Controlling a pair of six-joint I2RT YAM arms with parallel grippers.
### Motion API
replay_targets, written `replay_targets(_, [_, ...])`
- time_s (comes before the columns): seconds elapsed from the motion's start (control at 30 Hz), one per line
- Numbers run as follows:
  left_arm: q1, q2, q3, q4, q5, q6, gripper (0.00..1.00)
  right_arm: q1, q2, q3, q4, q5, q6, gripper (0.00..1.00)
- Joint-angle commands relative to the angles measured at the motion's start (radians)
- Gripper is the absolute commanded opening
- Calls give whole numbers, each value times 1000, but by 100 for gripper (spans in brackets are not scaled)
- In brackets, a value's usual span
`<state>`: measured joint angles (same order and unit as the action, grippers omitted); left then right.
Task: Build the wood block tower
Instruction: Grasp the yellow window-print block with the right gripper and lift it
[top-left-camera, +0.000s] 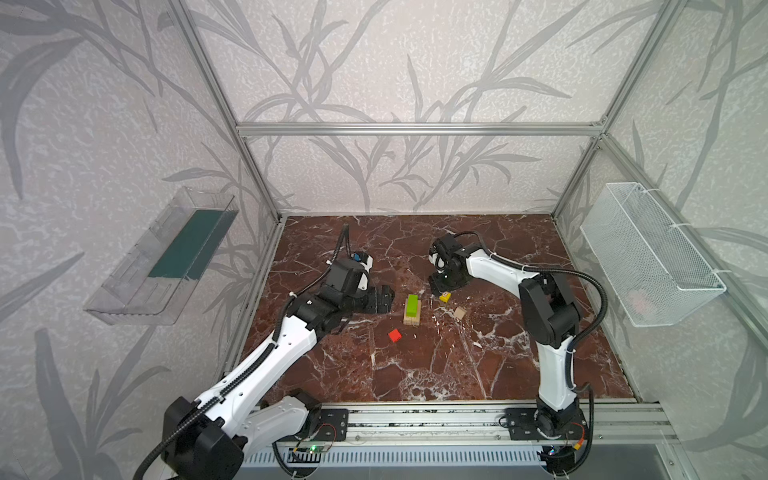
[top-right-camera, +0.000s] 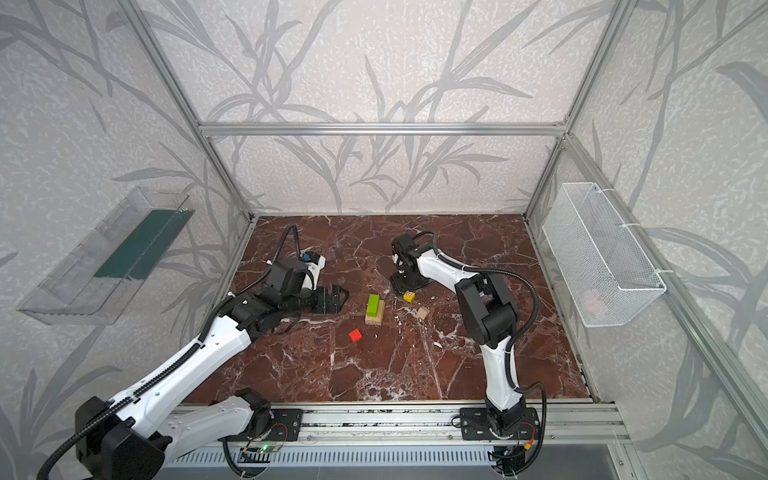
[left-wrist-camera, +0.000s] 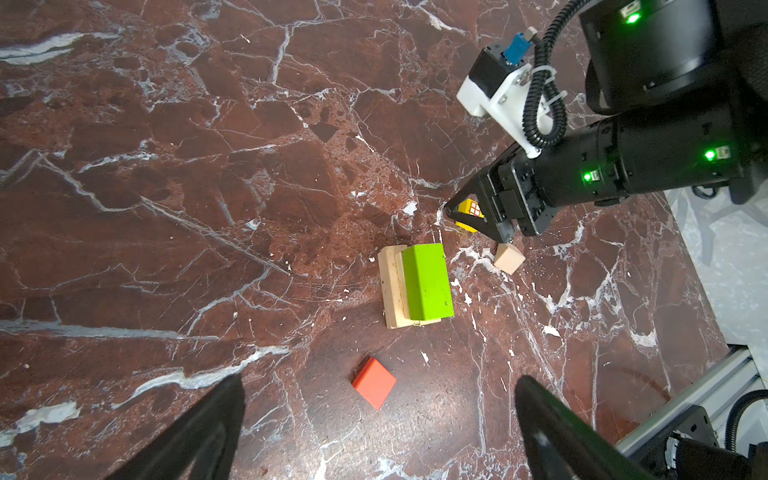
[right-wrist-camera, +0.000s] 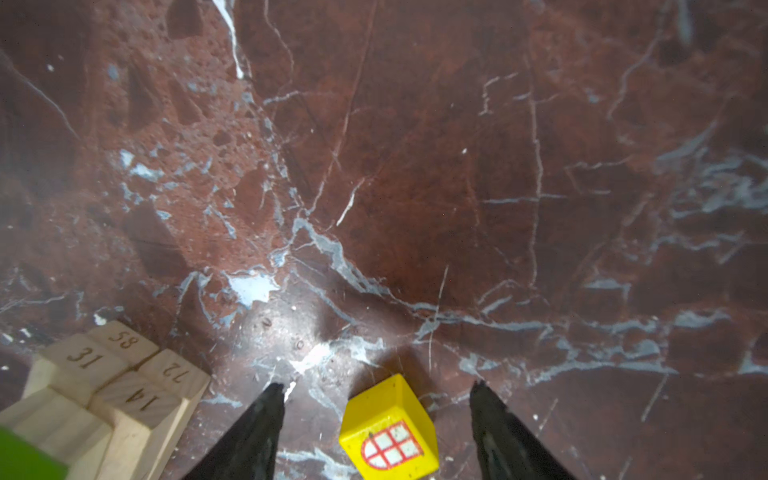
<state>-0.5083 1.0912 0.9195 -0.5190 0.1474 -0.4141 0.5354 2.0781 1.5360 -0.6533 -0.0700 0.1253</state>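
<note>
1. Nearest me, the red cube (top-left-camera: 395, 335) lies flat on the veined red-brown marble table (top-left-camera: 457, 374), in front of the tower (top-left-camera: 412, 311) and a touch to its left, well clear of it. It is matt and sharp-edged.
2. The tower is a low stack: pale wood planks (left-wrist-camera: 390, 286) with numbers stamped on their ends, and a glossy lime-green bar (left-wrist-camera: 426, 282) lying lengthwise on top. How many planks there are I cannot count.
3. Left of the tower and level with it, the left gripper (top-left-camera: 388, 298) hangs with jaws spread wide and nothing between them, apart from every block.
4. Right of the tower sits the small plain wood piece (top-left-camera: 459, 313), a bare, tilted cube.
5. A little beyond the tower on its right is the yellow cube (right-wrist-camera: 388, 428), painted with a red-and-white window. The right gripper (right-wrist-camera: 377, 386) straddles it, black fingers (right-wrist-camera: 266, 415) parted with a gap on each side, gripping nothing.
6. The wrist view cuts off the cube's lower edge and most of the green bar; in both top views those dark fingers are hard to pick out.
</note>
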Motion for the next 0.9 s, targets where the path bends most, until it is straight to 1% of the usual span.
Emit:
replay_targets(0.0, [6, -10, -1, 6, -19, 25, 99, -3, 23, 11, -47, -39, -32, 68])
replay_targets(0.17, [12, -9, -1, 10, -16, 24, 99, -2, -10, -60, -8, -79, -31, 60])
replay_targets(0.3, [19, -7, -1, 15, -9, 18, 99, 7, -42, -103, 8, -76, -36, 59])
replay_targets(0.53, [26, -7, -3, 15, -6, 18, 99, 28, -57, -125, 3, -5, -4, 57])
replay_targets(0.6, [28, -7, -2, 14, -6, 18, 99, 39, -52, -123, 2, 28, 1, 53])
replay_targets(0.7, [27, -7, -2, 16, -3, 17, 99, 50, -39, -111, -3, 72, -2, 52])
replay_targets(0.87, [31, -3, -2, 16, 8, 15, 99, 54, -18, -99, -15, 107, -3, 44])
